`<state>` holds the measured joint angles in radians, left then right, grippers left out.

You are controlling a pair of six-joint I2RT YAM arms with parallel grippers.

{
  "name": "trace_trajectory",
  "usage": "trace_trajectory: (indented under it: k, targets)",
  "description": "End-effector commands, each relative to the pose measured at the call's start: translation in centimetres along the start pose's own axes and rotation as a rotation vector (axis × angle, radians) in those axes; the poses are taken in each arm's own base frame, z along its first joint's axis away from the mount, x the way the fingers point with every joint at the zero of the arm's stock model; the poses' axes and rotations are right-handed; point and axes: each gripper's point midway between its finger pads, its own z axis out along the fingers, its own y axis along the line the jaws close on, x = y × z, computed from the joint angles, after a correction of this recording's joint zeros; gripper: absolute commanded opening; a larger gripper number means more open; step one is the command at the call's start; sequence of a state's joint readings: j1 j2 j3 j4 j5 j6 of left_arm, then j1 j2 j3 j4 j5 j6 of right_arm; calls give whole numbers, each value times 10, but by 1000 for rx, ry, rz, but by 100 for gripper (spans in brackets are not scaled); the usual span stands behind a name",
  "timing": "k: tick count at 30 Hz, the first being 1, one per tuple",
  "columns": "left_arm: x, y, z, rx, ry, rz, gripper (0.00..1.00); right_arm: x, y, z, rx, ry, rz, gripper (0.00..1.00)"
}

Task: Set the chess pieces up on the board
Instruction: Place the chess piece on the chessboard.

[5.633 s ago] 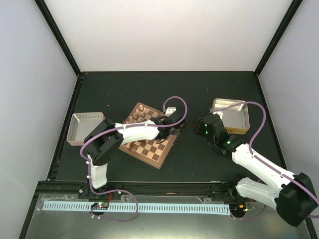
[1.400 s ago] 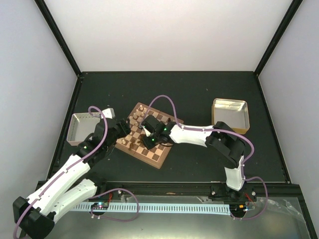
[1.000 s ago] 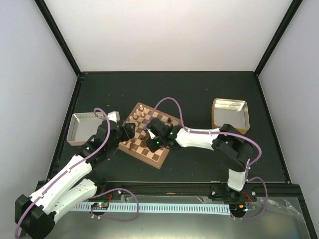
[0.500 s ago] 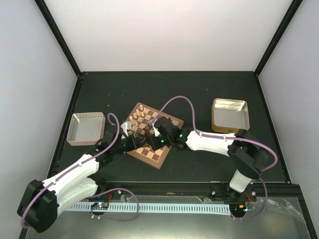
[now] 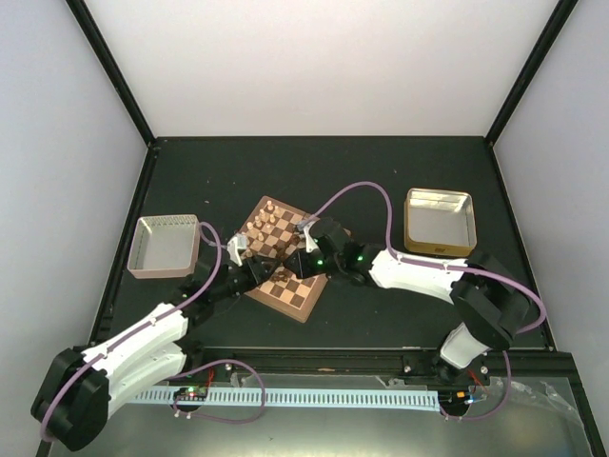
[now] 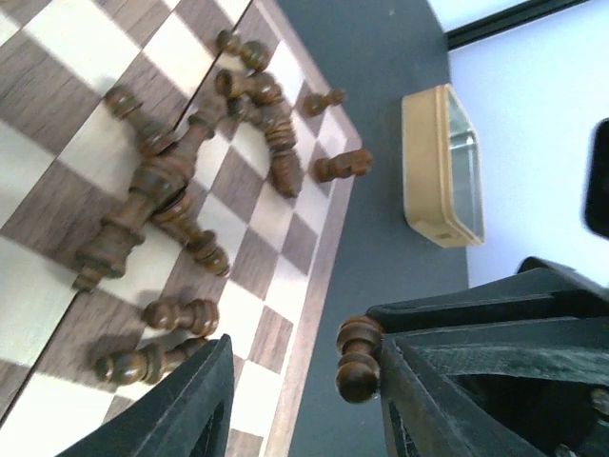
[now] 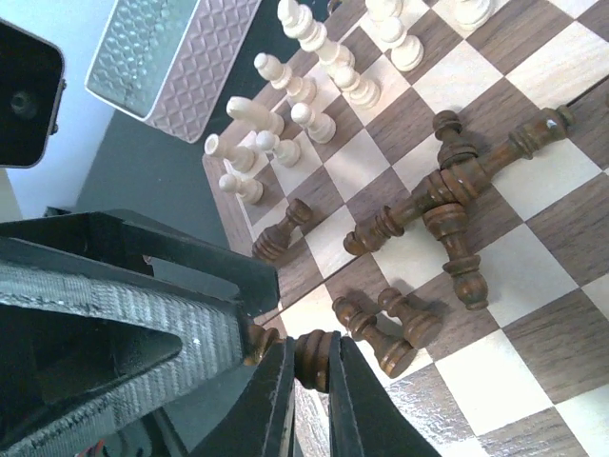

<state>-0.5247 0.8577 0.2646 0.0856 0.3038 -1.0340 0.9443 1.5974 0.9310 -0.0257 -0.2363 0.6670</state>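
- Chess pieces (image 7: 447, 195) are small turned wooden men in two colours. Nearly all of them are on the board (image 5: 297, 293), a checkered square with a reddish border. It lies at an angle on the dark table (image 5: 381, 181), between a silver tray (image 5: 138, 252) on the left and a gold tray (image 5: 440, 224) on the right.
- Cream pieces (image 7: 309, 95) stand upright, crowded along the board's far-left edge.
- Dark pieces (image 6: 162, 190) mostly lie toppled. Several are crossed over one another in a heap near the middle, and a few pawns lie on their sides on the squares nearer the arms.
- The left arm lies low, stretched from its base to the board's near-left edge.
- The left gripper (image 6: 303, 347) has its jaws apart and clamps nothing. A dark pawn (image 6: 357, 360) rests against the inner face of one finger, and the other finger is clear of it. The pawn shows just off the board's border; whether it stands on the table cannot be told.
- The right arm reaches in from the right with its forearm nearly level and its wrist over the board's near-right part.
- The right gripper (image 7: 309, 367) is clenched on a dark piece (image 7: 311, 354), whose rounded head shows between the fingertips.
- A little over a second earlier, the left gripper was up beside the silver tray's near corner; it has since dropped to the board's near-left edge. The right wrist has drawn back rightward from the board's left half, and its elbow has swung out to the right.
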Motion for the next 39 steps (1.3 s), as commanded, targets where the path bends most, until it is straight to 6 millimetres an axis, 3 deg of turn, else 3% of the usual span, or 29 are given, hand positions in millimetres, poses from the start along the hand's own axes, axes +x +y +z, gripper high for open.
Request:
trace_trajectory:
  k: [1,6,12,15,21,28,33,39]
  targets:
    - [-15,-28,-5,116,-63,16,42,-18,15,-14,-113,-65,85,10]
    - [-16,-45,-6,200,-61,49,38,-19,19,-18,-174,-56,143,10]
    - [-15,-53,-6,240,-50,67,33,-23,24,-24,-248,-57,222,10]
    - [-14,-53,-5,242,-42,70,26,-23,24,-25,-261,-53,240,10]
    - [-12,-48,-2,224,-33,71,26,-27,23,-29,-266,-65,261,10]
    - [-14,-51,-3,228,-40,86,4,-28,20,-29,-250,-70,271,11]
    - [-15,-45,-4,148,-31,120,2,-33,-1,-37,-104,-116,236,27]
    - [-16,-25,-10,-55,8,199,2,-41,-37,-65,133,-225,207,43]
